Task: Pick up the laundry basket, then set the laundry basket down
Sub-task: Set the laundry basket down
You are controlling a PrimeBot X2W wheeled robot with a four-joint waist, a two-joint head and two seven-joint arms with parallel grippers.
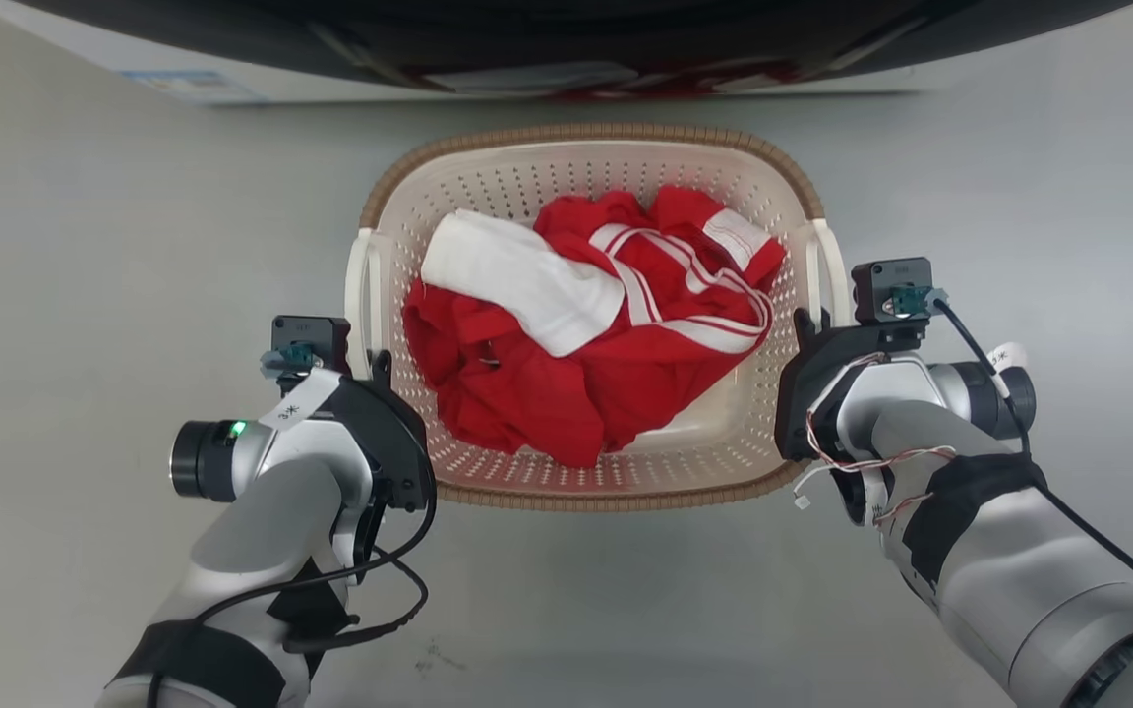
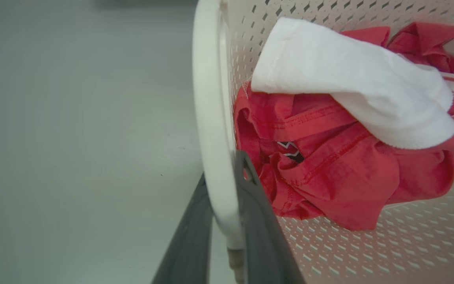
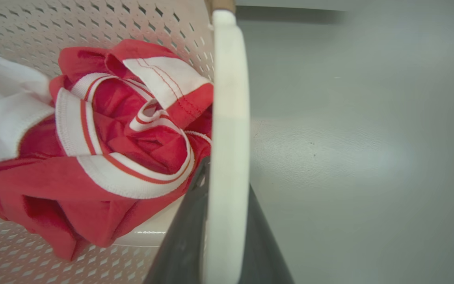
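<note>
The laundry basket (image 1: pixel 586 133), cream perforated plastic with a brown woven-look rim, sits in the middle of the head view, holding red and white clothes (image 1: pixel 606 324). My left gripper (image 1: pixel 370 359) is at its white left handle (image 1: pixel 358 295). In the left wrist view the two dark fingers of that gripper (image 2: pixel 223 169) press on either side of the handle (image 2: pixel 211 118). My right gripper (image 1: pixel 812 329) is at the right handle (image 1: pixel 830 265). The right wrist view shows the right gripper (image 3: pixel 227 177) clamped the same way on the handle (image 3: pixel 229 98). Whether the basket rests on the floor I cannot tell.
A washing machine (image 1: pixel 566 59) with a dark door stands right behind the basket's far rim. Grey floor (image 1: pixel 85 246) spreads to the left, right and in front of the basket.
</note>
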